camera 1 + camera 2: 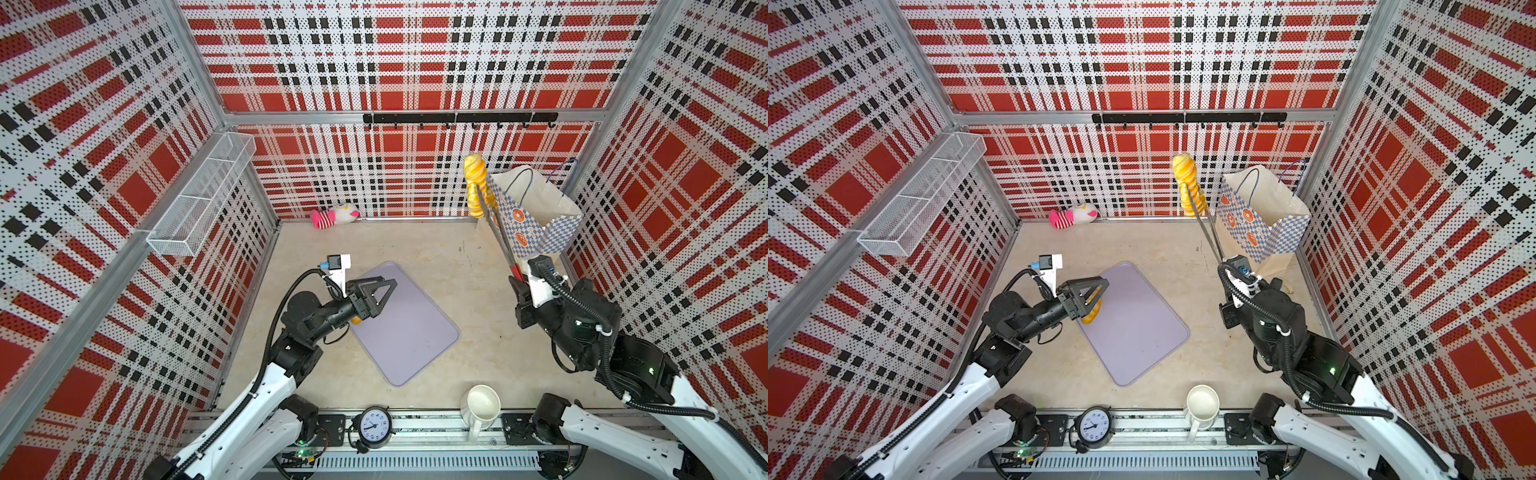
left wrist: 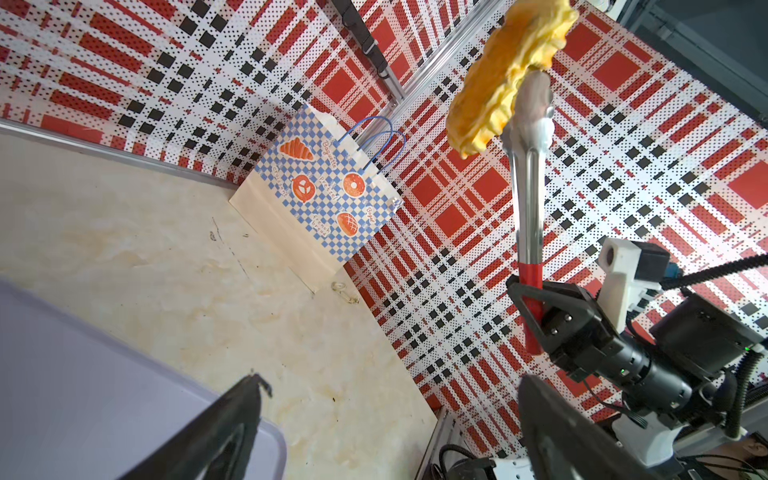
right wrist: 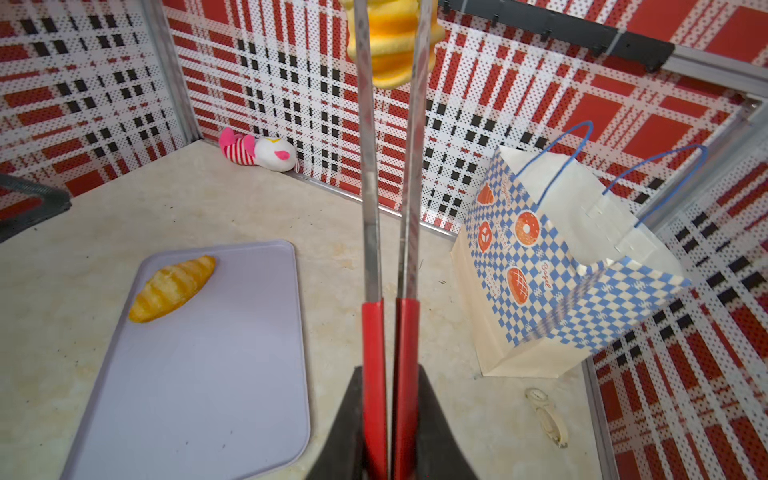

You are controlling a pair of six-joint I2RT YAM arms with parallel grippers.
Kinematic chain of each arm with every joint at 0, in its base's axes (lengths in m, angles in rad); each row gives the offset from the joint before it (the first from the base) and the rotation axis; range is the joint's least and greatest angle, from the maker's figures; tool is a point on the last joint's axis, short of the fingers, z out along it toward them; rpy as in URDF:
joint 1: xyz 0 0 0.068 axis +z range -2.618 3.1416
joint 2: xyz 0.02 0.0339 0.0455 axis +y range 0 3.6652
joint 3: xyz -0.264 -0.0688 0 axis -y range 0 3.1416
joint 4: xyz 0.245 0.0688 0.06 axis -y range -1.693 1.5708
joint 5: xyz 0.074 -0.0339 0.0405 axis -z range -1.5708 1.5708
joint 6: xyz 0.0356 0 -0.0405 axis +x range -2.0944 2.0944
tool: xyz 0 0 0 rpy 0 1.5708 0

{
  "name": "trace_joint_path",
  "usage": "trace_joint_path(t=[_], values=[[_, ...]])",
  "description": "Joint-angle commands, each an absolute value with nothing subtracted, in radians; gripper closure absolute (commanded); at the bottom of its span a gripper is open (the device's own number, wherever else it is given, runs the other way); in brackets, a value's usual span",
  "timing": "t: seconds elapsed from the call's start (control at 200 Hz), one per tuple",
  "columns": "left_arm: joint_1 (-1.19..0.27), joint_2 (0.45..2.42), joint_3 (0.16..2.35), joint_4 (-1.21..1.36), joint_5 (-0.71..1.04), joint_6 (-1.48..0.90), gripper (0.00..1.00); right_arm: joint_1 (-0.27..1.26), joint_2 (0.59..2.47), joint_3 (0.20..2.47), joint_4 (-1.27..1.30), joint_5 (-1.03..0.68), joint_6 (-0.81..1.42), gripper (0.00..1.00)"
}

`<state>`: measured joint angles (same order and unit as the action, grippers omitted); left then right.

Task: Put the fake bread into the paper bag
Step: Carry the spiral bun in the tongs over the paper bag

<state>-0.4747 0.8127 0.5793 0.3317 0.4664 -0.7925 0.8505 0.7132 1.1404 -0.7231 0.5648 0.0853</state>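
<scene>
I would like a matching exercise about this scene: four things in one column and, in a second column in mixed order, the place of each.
Things:
1 plush toy
2 white jug
3 tongs
4 paper bag

Places:
A standing open at the far right
B in the shut right gripper, pinching a yellow loaf
C lying at the foot of the back wall
D at the near edge, beside the clock

Pairs: 1-C; 2-D; 3-B; 4-A
</scene>
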Motion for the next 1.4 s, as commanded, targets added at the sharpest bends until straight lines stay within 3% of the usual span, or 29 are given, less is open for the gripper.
trace_joint_path(t=[0.0, 0.316, 0.591, 0.767, 1.092, 1.393], values=[[-0.505, 0.860, 0.607, 0.424, 0.431, -0.757, 0.02, 0.831, 0.724, 1.216, -0.787, 0.623, 0.215, 0.90], [-0.581, 1.011, 0.662, 0.522, 0.435, -0.715, 0.02, 0.690, 0.793, 1.351, -0.849, 0.561, 0.189, 0.90], [-0.586, 1.004, 0.663, 0.526, 0.439, -0.687, 0.02, 0.465, 0.901, 1.520, -0.896, 0.344, 0.127, 0.90], [-0.584, 1.018, 0.662, 0.559, 0.445, -0.677, 0.02, 0.340, 0.914, 1.507, -0.854, 0.267, 0.110, 0.89], [-0.583, 1.083, 0.673, 0.626, 0.480, -0.672, 0.02, -0.042, 0.915, 1.374, -0.686, -0.121, 0.154, 0.90], [-0.573, 1.156, 0.692, 0.666, 0.499, -0.651, 0.02, -0.101, 1.003, 1.301, -0.574, -0.127, 0.173, 0.90]])
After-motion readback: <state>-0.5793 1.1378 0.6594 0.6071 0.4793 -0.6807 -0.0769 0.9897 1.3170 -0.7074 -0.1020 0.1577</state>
